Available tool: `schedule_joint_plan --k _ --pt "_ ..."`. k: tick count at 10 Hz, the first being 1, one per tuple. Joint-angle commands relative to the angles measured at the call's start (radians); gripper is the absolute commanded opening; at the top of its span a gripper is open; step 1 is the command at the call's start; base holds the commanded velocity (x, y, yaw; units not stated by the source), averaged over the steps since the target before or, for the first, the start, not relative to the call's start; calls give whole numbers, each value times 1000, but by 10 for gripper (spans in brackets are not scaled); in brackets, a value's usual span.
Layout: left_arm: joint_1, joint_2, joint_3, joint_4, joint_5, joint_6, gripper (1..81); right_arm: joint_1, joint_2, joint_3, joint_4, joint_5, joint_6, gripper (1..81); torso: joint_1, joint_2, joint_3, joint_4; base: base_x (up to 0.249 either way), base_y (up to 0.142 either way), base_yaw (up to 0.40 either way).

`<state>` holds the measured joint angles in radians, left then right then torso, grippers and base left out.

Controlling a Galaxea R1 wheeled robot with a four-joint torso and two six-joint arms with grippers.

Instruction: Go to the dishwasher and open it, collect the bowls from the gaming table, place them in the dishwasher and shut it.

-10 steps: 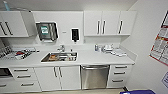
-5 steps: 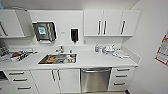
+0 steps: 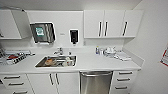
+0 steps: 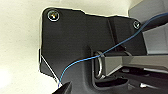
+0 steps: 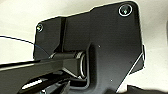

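Kitchenette, white counter [image 3: 105, 65] | dishwasher [image 3: 95, 82] shut | door judged heavy, stiff; take bar handle [image 3: 96, 74] | grippers' state: cannot tell

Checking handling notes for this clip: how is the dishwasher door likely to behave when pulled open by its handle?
The dishwasher front looks like brushed steel, so probably stiff and fairly heavy. Its bar handle runs along the top edge, suggesting the door swings down from the top. The smooth metal bar may be slippery.
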<state>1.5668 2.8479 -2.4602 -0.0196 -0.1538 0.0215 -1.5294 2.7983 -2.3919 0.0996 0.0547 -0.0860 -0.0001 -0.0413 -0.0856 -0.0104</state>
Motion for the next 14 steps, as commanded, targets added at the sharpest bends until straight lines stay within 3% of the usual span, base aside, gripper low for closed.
schedule_joint_plan --k 1,11,14 --pt "-57 -11 10 -3 36 -2 811 65 -15 7 -3 -42 -5 811 0 0 0 0 174 0 0" --pt "-52 -1 7 0 36 -2 811 64 -12 7 -3 -44 -5 811 0 0 0 0 172 0 0" --pt "-49 -1 9 0 37 -2 811 68 -12 7 -1 -44 -5 811 1 0 0 0 80 0 0"
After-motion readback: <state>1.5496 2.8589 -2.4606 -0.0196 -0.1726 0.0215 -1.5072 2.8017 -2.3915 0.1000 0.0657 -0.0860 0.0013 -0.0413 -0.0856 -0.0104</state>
